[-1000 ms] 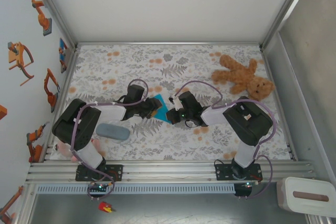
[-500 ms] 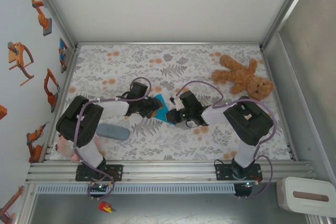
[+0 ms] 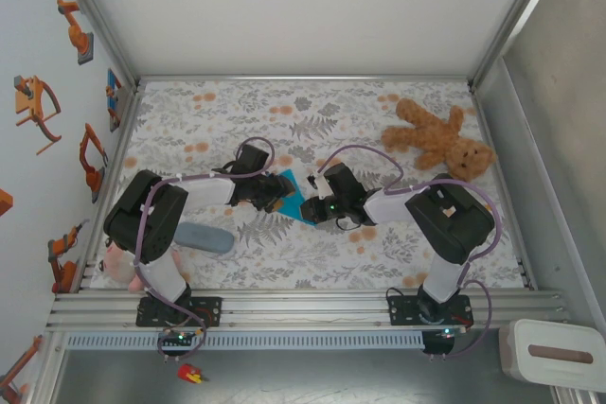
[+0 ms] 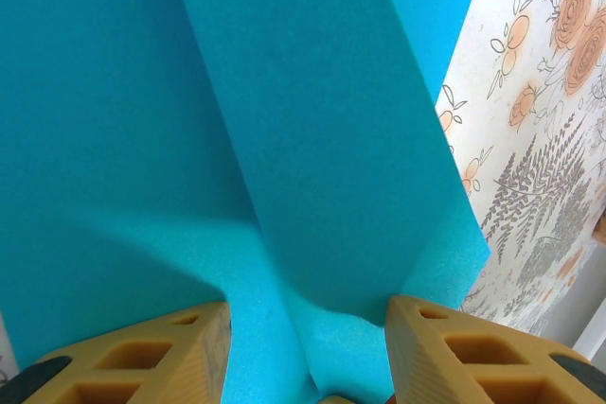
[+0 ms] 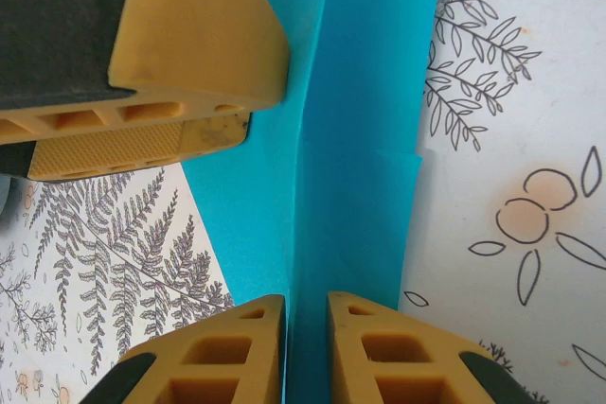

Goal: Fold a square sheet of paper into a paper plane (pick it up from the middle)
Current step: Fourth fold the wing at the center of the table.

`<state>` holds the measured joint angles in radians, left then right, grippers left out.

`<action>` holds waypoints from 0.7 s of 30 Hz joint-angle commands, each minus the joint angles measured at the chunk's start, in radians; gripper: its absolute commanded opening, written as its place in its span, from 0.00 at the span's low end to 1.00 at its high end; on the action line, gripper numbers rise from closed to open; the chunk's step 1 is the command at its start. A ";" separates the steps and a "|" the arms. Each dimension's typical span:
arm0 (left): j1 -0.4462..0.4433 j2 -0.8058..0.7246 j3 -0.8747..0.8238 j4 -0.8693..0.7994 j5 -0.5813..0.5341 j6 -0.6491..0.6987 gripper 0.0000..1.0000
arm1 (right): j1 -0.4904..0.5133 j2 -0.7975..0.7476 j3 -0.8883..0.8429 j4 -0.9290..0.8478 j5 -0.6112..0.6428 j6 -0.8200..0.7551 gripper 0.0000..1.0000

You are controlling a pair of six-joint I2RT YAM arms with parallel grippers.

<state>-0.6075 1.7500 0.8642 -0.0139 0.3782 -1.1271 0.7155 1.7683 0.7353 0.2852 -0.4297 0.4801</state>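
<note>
The sheet of paper [image 3: 290, 198], already creased into layers, lies on the table [image 3: 379, 262] well to the left of the teddy bear [image 3: 437, 139] and nearer the arm bases. It looks light, limp and easily crumpled or torn, so it is best taken along a doubled fold rather than a single edge. The right gripper [image 5: 305, 305] is nearly closed with the raised crease between its fingers; the left gripper [image 4: 308, 324] straddles the sheet with its jaws well apart, and no pinch is visible. The bear stands well apart from the sheet; a grey-blue case [image 3: 203, 237], farther left of the bear, is near the left arm but off the paper.
</note>
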 commanded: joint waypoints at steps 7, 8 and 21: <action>-0.005 0.051 -0.010 -0.134 -0.048 0.019 0.47 | -0.005 -0.073 0.039 -0.116 0.020 0.014 0.22; -0.003 0.054 -0.008 -0.136 -0.047 0.020 0.47 | -0.005 -0.085 0.041 -0.134 0.031 0.014 0.24; -0.005 0.066 -0.001 -0.144 -0.043 0.018 0.47 | 0.017 -0.104 0.033 -0.199 0.078 0.000 0.27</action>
<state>-0.6079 1.7603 0.8825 -0.0414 0.3729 -1.1271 0.7189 1.6695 0.7509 0.1131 -0.3729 0.4896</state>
